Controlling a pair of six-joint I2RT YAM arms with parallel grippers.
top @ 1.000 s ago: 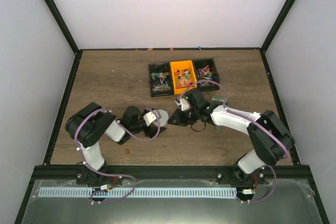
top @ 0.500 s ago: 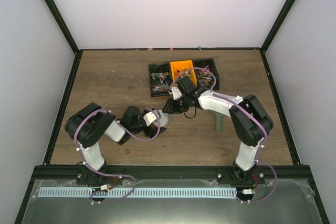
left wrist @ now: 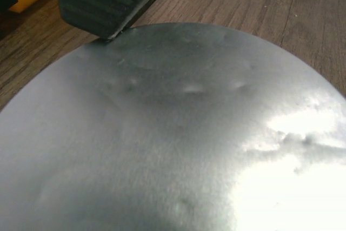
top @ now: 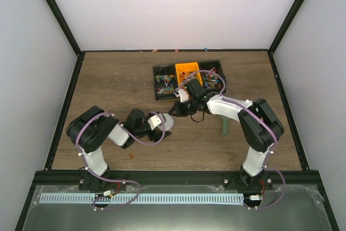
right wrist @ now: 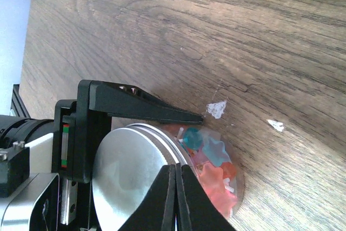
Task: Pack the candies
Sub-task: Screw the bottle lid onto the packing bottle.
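**Q:** Left side?
**A:** My left fingers [right wrist: 141, 110] are spread wide and clamped around the jar [right wrist: 227, 183]. The jar is upright at mid-desk [top: 113, 85], between my two arms. I cannot tell whether it rests on the wood or is lifted. Its silver lid [left wrist: 178, 133] is on and fills my left wrist view.

**Q:** Right side?
**A:** My right fingers [right wrist: 174, 190] are pressed together with nothing between them. The tips point at the lid's rim, very close. I cannot tell whether they touch it.

**Q:** Candies?
**A:** Two lots. Some candies [right wrist: 208, 158] are inside the jar, red, blue and teal through the clear wall. The rest sit in three bins [top: 186, 67] at the far side of the desk: black, orange, black, side by side, just beyond my right wrist.

**Q:** Other items?
**A:** A green scoop [top: 224, 126] lies flat on the desk, partly under my right forearm and apart from the jar. Two white scraps [right wrist: 217, 109] lie on the wood just beside the jar.
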